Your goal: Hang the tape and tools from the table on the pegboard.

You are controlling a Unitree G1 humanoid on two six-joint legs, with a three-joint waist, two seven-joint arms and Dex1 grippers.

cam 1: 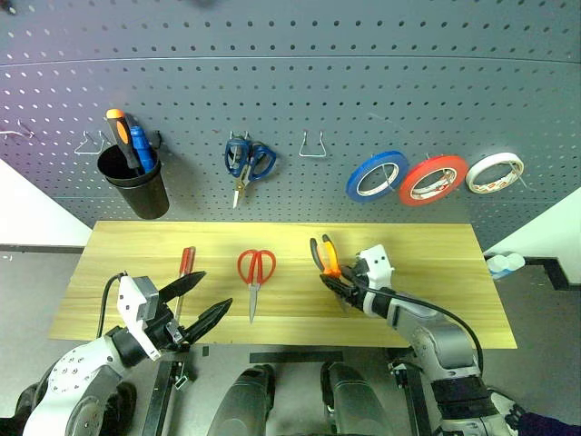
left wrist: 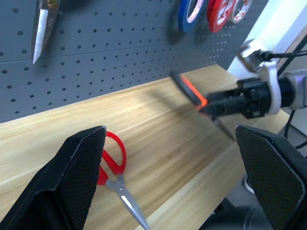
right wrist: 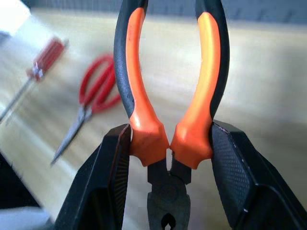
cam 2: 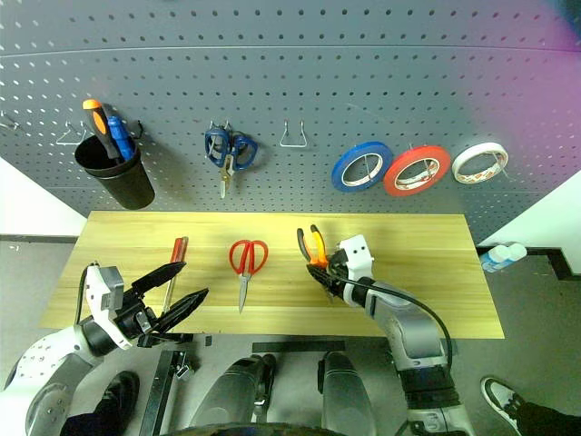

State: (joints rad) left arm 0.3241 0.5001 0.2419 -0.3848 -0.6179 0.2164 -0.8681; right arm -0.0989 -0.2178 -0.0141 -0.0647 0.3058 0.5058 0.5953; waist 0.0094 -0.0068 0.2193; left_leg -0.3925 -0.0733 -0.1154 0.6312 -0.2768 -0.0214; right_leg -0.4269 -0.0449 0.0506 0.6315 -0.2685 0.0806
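Observation:
My right gripper point(cam 1: 338, 282) is shut on the pliers point(cam 1: 324, 256), clamping them where the orange-and-black handles point(right wrist: 168, 96) meet the head, handles pointing up and away, just above the wooden table point(cam 1: 427, 291). The red-handled scissors point(cam 1: 256, 272) lie flat at the table's middle. To their left lies the slim red-handled screwdriver point(cam 1: 185, 268). My left gripper point(cam 1: 215, 289) hovers open over the table's front left edge, beside the screwdriver, holding nothing. The red-orange tape point(cam 1: 433, 179) hangs on the dark grey pegboard point(cam 1: 290, 91).
A blue roll point(cam 1: 376, 175) and a white roll point(cam 1: 495, 173) hang on either side of the tape. Blue-handled scissors point(cam 1: 248, 162) hang left of a bare metal hook point(cam 1: 313, 145). A black cup point(cam 1: 136, 186) holding orange and blue screwdrivers hangs at the far left.

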